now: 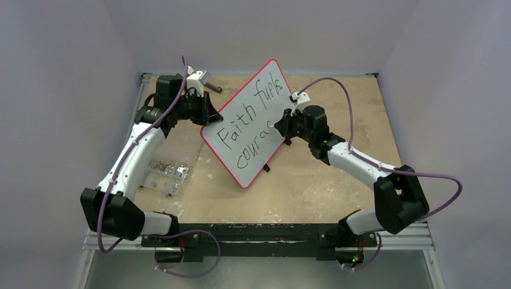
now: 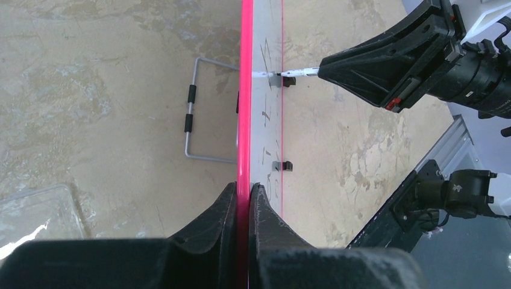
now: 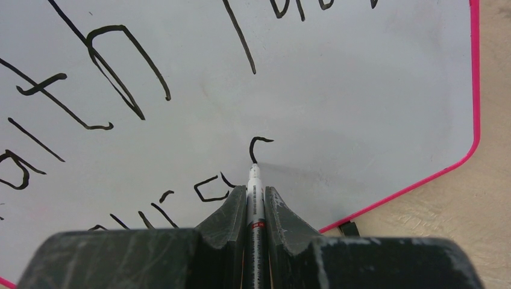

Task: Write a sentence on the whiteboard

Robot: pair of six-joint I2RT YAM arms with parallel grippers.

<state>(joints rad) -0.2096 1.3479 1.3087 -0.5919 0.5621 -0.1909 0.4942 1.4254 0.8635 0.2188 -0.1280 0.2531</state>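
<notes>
From above, the whiteboard [image 1: 250, 171] stands tilted over the middle of the table [image 1: 337, 174]. The left gripper [image 1: 205, 117] clamps its upper left edge and the right gripper [image 1: 282, 127] meets its face from the right. The sentence [image 1: 250, 123] reads "Faith fuels" on the top line and "courac" below (the last letter is partly behind the right gripper). A clear box of small metal parts [image 1: 167, 170] lies near the left arm.

The left wrist view shows the board edge-on, its red rim pinched tight between both fingers. A wire stand [image 2: 191, 108] is behind it and a black foot [image 2: 287, 165] in front.

In the right wrist view the fingers are clenched on a marker [image 3: 255, 205]. Its tip touches the foot of a hooked stroke [image 3: 259, 146] after "coura". The red print on the barrel is too small to read.
</notes>
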